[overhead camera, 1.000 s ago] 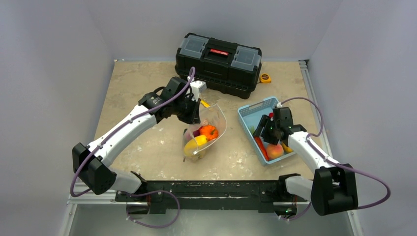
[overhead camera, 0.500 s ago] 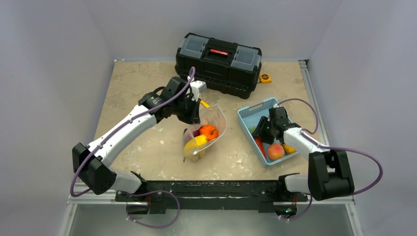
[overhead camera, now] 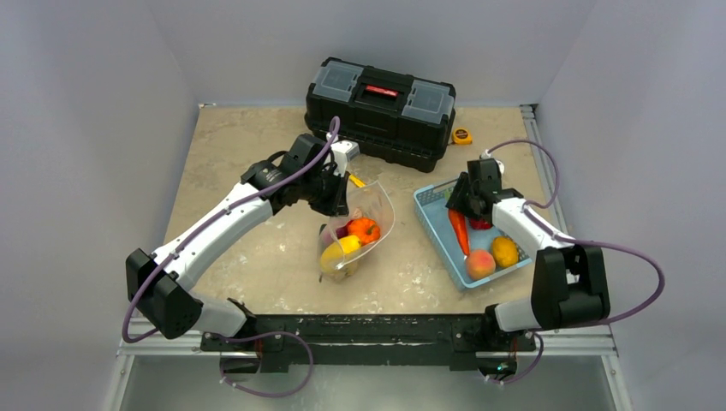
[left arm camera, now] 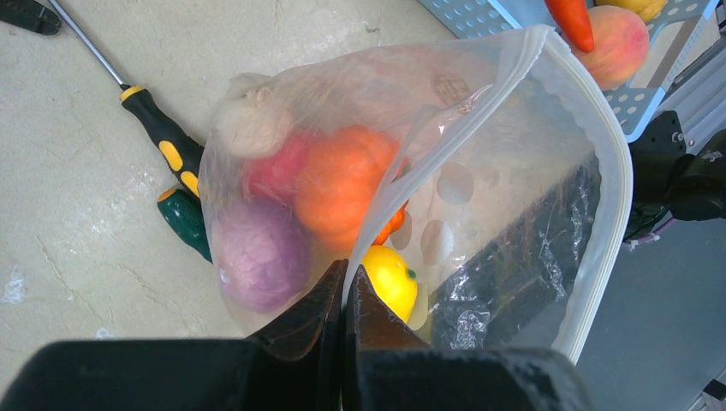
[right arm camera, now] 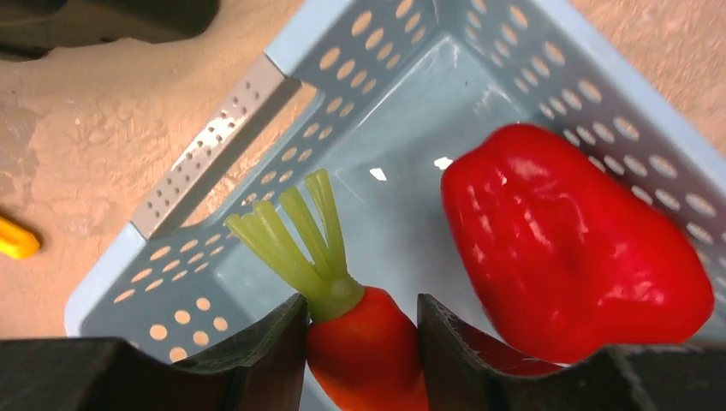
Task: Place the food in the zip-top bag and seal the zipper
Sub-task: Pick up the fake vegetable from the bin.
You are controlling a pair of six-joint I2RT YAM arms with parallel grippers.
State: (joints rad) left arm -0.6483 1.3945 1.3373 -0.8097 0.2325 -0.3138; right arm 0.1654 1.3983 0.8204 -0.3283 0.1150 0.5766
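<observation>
Right jaws grip carrot [right arm camera: 368, 351]; left jaws pinch bag [left arm camera: 479, 128].

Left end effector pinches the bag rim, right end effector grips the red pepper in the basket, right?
No: the right wrist view shows the right end effector gripping the carrot, red pepper beside it. The left end effector does pinch the zip-top bag rim.
</observation>
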